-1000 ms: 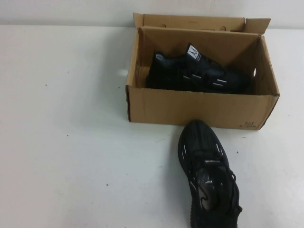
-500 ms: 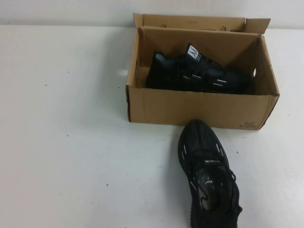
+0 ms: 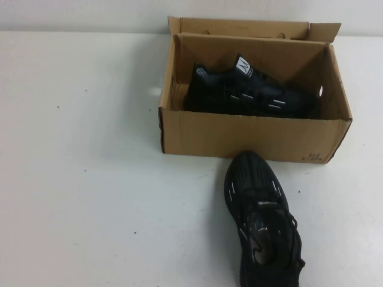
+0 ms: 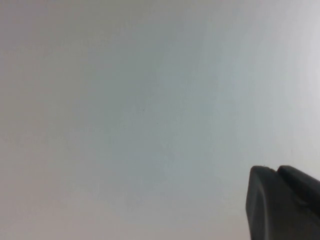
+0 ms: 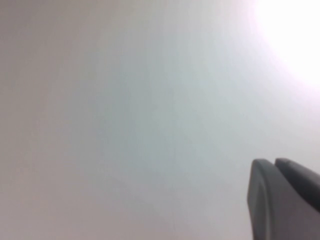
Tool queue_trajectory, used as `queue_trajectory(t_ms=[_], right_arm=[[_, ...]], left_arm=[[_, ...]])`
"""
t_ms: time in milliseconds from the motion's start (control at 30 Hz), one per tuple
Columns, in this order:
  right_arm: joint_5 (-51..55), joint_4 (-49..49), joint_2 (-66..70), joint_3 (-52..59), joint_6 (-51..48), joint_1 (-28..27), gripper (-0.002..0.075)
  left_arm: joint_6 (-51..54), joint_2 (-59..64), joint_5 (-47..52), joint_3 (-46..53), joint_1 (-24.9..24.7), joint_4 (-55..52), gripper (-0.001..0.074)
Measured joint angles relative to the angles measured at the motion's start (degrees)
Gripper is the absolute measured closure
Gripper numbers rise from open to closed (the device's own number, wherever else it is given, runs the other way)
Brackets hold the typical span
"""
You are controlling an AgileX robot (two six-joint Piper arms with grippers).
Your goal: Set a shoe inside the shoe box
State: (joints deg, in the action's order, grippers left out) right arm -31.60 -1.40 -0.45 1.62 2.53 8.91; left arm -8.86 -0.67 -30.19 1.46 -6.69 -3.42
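A black mesh shoe [image 3: 262, 221] with short silver stripes lies on the white table, toe pointing at the box's front wall and almost touching it. The brown cardboard shoe box [image 3: 251, 136] stands open at the back, flaps upright. A second black shoe [image 3: 248, 91] lies inside it on its side, white tongue label up. Neither arm shows in the high view. In the left wrist view my left gripper [image 4: 272, 170] is shut on nothing, over bare white surface. In the right wrist view my right gripper [image 5: 274, 162] is likewise shut and holds nothing.
The white table [image 3: 84, 179] stretches wide to the left of the box and shoe. A pale wall runs behind the box. A bright glare [image 5: 295, 35] fills one corner of the right wrist view.
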Motion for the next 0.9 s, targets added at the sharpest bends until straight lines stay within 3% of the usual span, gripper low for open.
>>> queue_trajectory(t_ms=[367, 467, 633, 900], right_arm=[[-17.28, 1.4, -0.13, 0.0, 0.41, 0.0, 0.0743], [-17.08, 2.55, -0.35, -2.14, 2.89, 0.0, 0.0743], [-4.75, 5.58, -0.35, -11.93, 8.02, 0.0, 0.0743], [28.71, 9.76, 7.46, -27.39, 8.96, 0.0, 0.0743]], left_arm=[[-3.72, 0.0, -8.95, 0.0, 0.0, 1.99, 0.0739], [-4.35, -0.04, -12.89, -0.39, 0.0, 2.17, 0.0739], [-4.49, -0.13, -8.15, -7.91, 0.0, 2.17, 0.0739], [-4.54, 3.8, 18.18, -24.68, 0.0, 2.07, 0.0739]])
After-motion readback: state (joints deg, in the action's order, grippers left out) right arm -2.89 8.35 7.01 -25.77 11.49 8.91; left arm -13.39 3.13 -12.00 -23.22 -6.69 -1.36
